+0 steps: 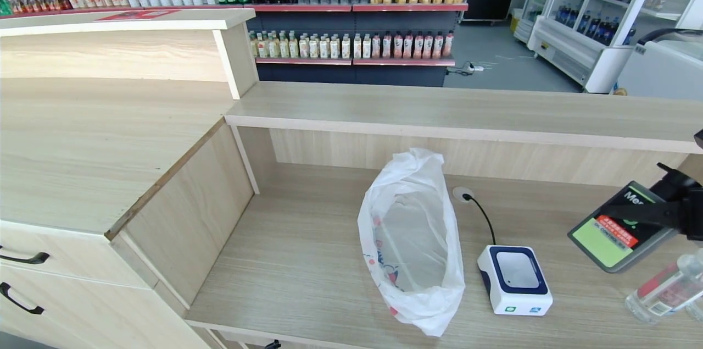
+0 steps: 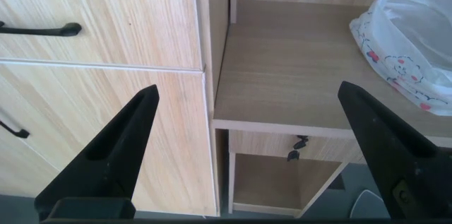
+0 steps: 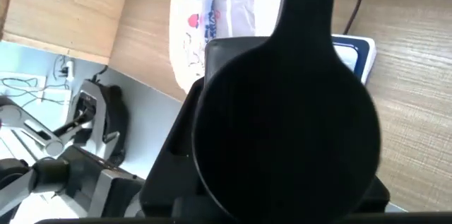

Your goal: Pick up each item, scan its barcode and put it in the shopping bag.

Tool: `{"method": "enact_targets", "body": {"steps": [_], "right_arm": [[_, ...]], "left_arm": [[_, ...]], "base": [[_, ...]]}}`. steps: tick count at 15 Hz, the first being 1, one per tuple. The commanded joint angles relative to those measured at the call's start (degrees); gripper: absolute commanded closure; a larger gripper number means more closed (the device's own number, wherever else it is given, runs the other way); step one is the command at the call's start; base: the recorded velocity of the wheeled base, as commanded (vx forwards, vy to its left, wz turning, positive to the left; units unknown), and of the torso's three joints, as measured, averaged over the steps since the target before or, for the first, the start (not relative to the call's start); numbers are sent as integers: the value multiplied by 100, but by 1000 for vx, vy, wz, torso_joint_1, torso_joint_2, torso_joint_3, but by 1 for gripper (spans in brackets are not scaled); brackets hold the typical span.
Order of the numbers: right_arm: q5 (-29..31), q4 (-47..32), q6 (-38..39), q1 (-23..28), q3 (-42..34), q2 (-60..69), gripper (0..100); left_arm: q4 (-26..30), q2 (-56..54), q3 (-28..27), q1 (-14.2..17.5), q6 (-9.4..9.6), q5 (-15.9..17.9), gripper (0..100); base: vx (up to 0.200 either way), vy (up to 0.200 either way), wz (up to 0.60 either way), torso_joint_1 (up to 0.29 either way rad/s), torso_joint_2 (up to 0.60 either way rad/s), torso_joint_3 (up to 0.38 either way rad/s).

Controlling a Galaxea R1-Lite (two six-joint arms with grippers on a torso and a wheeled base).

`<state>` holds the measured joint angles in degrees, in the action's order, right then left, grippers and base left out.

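Box clamped in right gripper, head view, left gripper spread apart, left wrist view

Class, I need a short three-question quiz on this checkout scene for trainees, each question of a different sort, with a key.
1. True or false: in the head view, the shopping bag sits on the counter to the left of the scanner.
2. What does the right hand hold? A the scanner. B a dark pack with a green label. C the shopping bag.
3. Fill in: the left hand, facing the drawer fronts, is ____ (open or shut).

Key: 1 true; 2 B; 3 open.
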<state>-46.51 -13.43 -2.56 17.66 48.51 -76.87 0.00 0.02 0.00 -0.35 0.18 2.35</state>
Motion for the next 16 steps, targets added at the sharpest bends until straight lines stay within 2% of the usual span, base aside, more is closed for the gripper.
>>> {"method": "enact_targets", "body": {"steps": [1,3,9,13,16], "right_arm": [[-491,7,-227,431,-25,-671,100],[-1027,16,-649,642,-61,-943,100],[-1387,-36,-1625,1011,-518,-1304,100],[-1458,-1,-2064,1134,-482,-1655,100],[-1748,34,-2328,1143,-333,-1937,100]], "left_arm": [[0,6,0,0,-1,2,0],[0,6,0,0,-1,2,0],[0,6,0,0,-1,2,0],[0,6,0,0,-1,2,0],[0,6,0,0,-1,2,0]], "base": [[0,0,0,0,0,0],[0,0,0,0,0,0],[0,0,0,0,0,0],[0,0,0,0,0,0],[0,0,0,0,0,0]]}}
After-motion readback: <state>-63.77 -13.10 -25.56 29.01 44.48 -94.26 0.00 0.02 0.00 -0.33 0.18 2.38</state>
